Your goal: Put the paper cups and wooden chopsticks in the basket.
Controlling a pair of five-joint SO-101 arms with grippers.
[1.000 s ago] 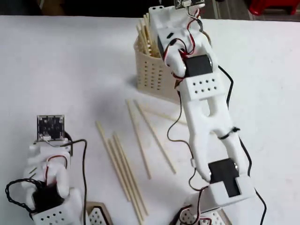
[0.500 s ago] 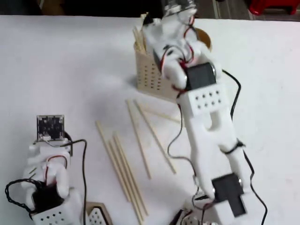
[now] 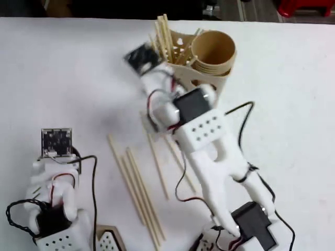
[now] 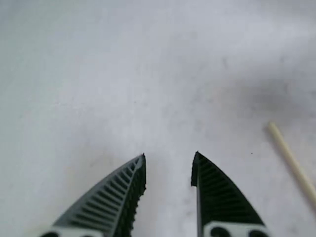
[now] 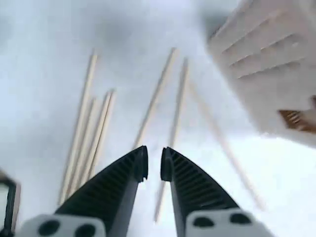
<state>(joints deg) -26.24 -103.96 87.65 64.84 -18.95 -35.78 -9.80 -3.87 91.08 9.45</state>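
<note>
Right tool [image 5: 153,159] has swung from the basket [image 3: 205,79], barely open, empty, above loose chopsticks [image 3: 139,194]: next pickup likely.

I saw a white table [image 3: 63,68] that took nearly all of the high view. Its surface was matt, with soft grey shadows, and the left wrist view showed a few small dark specks [image 4: 135,102] on it. Behind its far edge lay a dark strip of room. There I made out a piece of grey floor [image 3: 257,8] and a red object [image 3: 302,6], which I could not identify.
</note>
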